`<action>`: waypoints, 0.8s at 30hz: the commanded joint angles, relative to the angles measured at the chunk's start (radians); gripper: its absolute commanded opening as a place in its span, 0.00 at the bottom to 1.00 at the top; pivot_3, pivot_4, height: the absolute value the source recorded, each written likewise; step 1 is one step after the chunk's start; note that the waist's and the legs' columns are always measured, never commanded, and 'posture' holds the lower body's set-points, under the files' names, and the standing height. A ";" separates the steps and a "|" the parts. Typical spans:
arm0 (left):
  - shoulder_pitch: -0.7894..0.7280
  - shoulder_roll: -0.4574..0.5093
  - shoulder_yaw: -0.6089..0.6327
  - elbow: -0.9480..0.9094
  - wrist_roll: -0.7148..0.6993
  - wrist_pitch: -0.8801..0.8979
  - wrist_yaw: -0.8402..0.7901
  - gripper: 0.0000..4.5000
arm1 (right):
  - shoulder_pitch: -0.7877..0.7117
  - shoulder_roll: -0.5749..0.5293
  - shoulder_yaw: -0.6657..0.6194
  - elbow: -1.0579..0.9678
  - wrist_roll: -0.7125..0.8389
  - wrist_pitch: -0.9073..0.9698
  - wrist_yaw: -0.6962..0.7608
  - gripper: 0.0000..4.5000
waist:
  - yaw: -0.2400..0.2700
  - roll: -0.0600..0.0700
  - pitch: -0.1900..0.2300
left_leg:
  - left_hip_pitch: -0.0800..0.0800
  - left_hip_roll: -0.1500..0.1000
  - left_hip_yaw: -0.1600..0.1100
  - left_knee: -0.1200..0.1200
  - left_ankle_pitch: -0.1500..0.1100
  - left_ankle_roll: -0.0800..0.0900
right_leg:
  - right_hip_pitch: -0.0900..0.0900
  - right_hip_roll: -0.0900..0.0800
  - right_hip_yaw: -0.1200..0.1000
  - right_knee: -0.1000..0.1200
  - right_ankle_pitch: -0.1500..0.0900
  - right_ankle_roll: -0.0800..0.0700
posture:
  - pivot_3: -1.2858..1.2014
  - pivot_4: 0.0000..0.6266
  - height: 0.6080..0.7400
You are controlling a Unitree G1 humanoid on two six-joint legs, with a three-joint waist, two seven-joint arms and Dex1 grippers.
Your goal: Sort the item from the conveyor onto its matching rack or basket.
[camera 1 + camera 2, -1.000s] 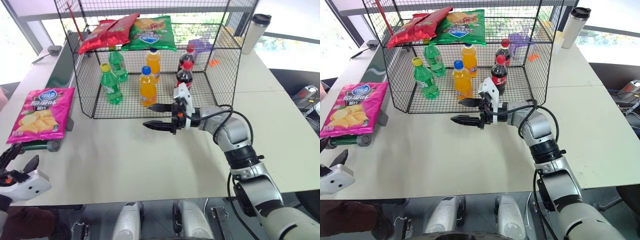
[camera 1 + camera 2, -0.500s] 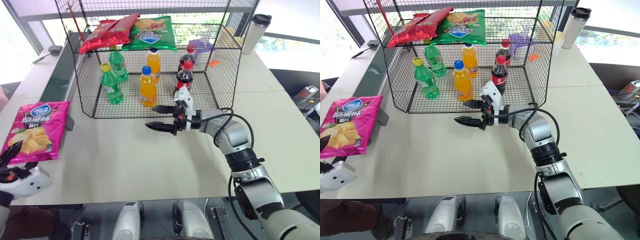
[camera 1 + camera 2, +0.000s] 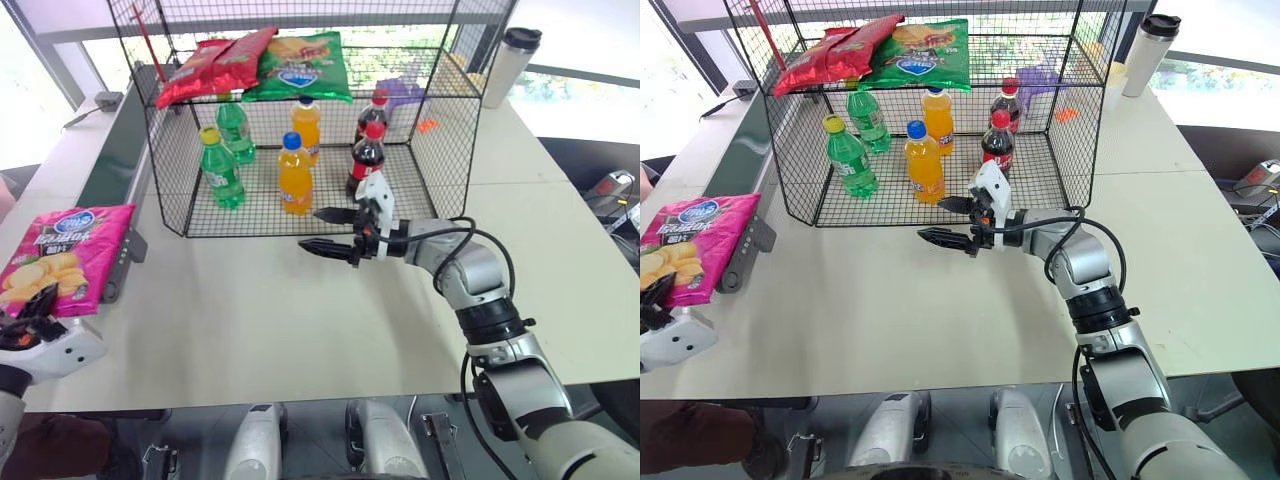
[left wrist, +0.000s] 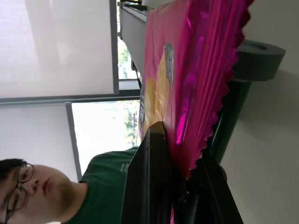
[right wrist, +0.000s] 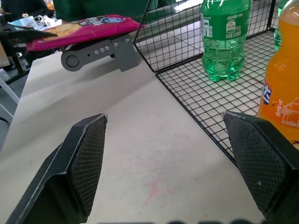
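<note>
Gripping: the left gripper (image 4: 180, 186) has its two black fingers pinched together on the near crimped edge of the pink chip bag (image 3: 62, 262).
Item position: the bag lies over the near end of the conveyor (image 3: 118, 150), its lower edge hanging off toward the left gripper.
Handling, judged: light, air-filled and soft; the glossy film looks slippery and the contents crush easily.
Hold point, judged: the flat sealed seam is the firmest place; a pinch on the puffed middle would likely slip or crack the chips.
Right gripper (image 3: 332, 231): jaws spread wide, holding nothing, hovering over the table just off the wire rack's (image 3: 455, 130) front.
Rack contents: red chip bags (image 3: 215, 62) and a green chip bag (image 3: 300, 65) on the upper tier; bottles (image 3: 295, 175) on the floor tier.
Surface: pale table (image 3: 250, 320), smooth and flat beside the conveyor.
Room: bright windows beyond the rack; a tumbler (image 3: 508, 65) behind it; a person in green past the conveyor, seen from the left wrist.
</note>
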 commanded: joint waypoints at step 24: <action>-0.852 0.815 0.490 0.195 -1.569 1.452 -0.899 0.01 | -0.052 -0.040 -0.203 -0.030 0.181 0.076 0.055 0.91 | -0.026 0.000 0.001 | 0.005 0.013 0.000 -0.003 0.000 -0.001 | 0.001 0.015 -0.002 0.003 0.000 -0.005 | 0.52 0.24 1.00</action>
